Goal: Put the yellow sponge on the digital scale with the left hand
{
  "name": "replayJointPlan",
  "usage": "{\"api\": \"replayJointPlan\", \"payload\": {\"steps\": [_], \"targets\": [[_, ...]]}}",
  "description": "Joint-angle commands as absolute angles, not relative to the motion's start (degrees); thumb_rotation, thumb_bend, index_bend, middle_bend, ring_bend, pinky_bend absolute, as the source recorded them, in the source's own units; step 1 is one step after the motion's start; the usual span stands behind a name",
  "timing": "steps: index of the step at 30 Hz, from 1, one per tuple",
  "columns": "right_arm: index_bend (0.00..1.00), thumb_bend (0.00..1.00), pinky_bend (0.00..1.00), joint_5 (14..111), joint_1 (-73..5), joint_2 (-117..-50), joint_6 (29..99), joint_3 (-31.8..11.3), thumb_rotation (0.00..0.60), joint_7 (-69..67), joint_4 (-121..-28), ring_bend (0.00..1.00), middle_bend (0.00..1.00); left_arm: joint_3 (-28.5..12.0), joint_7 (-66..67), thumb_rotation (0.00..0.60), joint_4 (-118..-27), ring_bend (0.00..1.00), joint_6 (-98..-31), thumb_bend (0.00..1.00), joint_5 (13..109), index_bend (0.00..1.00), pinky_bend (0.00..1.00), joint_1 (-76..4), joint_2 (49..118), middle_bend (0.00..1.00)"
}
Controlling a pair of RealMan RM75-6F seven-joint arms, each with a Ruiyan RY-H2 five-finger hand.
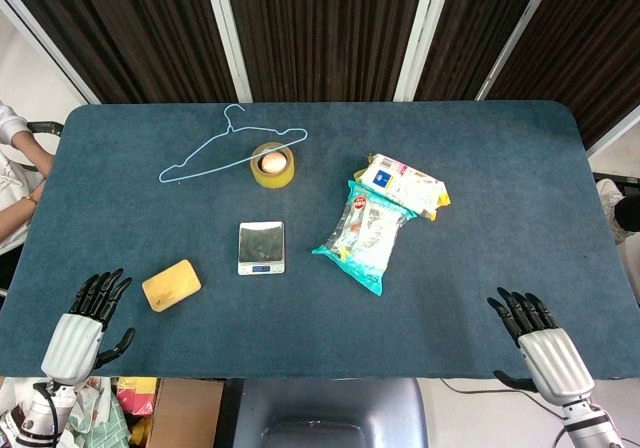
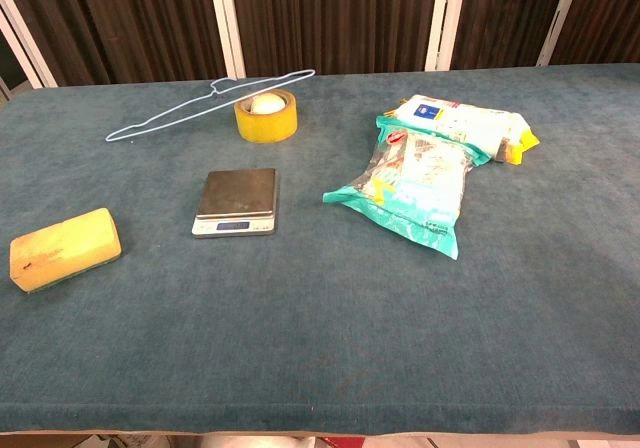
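Note:
The yellow sponge lies flat on the blue table cloth, left of the digital scale. The scale's steel plate is bare. My left hand hovers at the table's near left edge, fingers spread, holding nothing, a short way below and left of the sponge. At the near right edge my right hand is also spread and empty. Neither hand shows in the chest view.
A light blue wire hanger lies at the back left. Beside it stands a yellow tape roll with a pale ball in it. Two snack packets lie right of the scale.

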State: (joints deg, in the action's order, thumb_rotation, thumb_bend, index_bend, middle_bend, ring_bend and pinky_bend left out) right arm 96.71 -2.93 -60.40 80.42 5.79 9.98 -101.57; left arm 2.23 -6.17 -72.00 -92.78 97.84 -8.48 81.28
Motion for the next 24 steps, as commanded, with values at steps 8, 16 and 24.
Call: {"api": "replayJointPlan", "payload": {"steps": [8,16,24], "targets": [[0.00,0.20,0.00,95.6,-3.5,-60.9,79.0,5.5,0.600,10.7,-101.6,0.00,0.00,1.5,-14.3,0.600,-78.1,0.00,-82.2,0.31,96.2,0.00,0.10,-14.6,83.6,0.00],[0.00,0.19,0.00,94.9,-3.4,-60.5,79.6,5.0,0.600,9.4,-101.5,0.00,0.00,-4.8,-6.0,0.600,-78.5,0.00,-71.3,0.30,85.2,0.00,0.10,-19.7,88.4,0.00],[0.00,0.20,0.00,94.9,-3.5,-60.3,79.6,5.0,0.600,8.9,-101.5,0.00,0.00,-7.0,-1.4,0.600,-75.2,0.00,-65.6,0.30,77.1,0.00,0.11,-21.3,92.4,0.00]]}}
